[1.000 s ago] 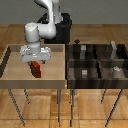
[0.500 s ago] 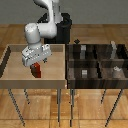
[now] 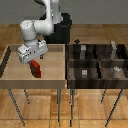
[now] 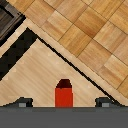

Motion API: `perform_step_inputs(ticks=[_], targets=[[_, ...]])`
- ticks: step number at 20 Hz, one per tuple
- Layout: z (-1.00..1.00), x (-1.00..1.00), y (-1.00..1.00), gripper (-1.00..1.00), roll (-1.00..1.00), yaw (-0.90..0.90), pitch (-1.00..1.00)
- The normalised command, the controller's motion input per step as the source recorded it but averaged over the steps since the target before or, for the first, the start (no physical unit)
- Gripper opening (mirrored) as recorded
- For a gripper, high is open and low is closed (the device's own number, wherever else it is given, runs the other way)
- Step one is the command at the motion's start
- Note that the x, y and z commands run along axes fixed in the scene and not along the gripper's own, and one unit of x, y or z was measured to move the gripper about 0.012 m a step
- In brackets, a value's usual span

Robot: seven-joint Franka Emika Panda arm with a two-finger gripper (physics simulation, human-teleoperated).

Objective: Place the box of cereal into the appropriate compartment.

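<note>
Light-wood tray [image 3: 10,75] occupies the exterior view's left; dark four-cell bin [image 3: 95,62] adjoins on its right. Gripper [image 3: 35,64] hangs over the tray, fingers [image 4: 21,101] spread about the red cereal box [image 3: 36,69]; contact cannot be confirmed.

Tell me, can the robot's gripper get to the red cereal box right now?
Probably yes. The gripper is right over the box of cereal in the light-wood tray, with nothing between them; in the wrist view the box sits between the fingers.
</note>
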Motion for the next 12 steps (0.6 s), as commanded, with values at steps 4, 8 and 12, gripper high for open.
perform_step_inputs(ticks=[4, 8, 12], targets=[[0.00, -0.25, -0.25, 1.00, 0.00, 0.00, 0.00], [0.00, -0.25, 0.00, 1.00, 0.00, 0.00, 0.00], [0.00, 0.00, 0.00, 1.00, 0.00, 0.00, 0.00]])
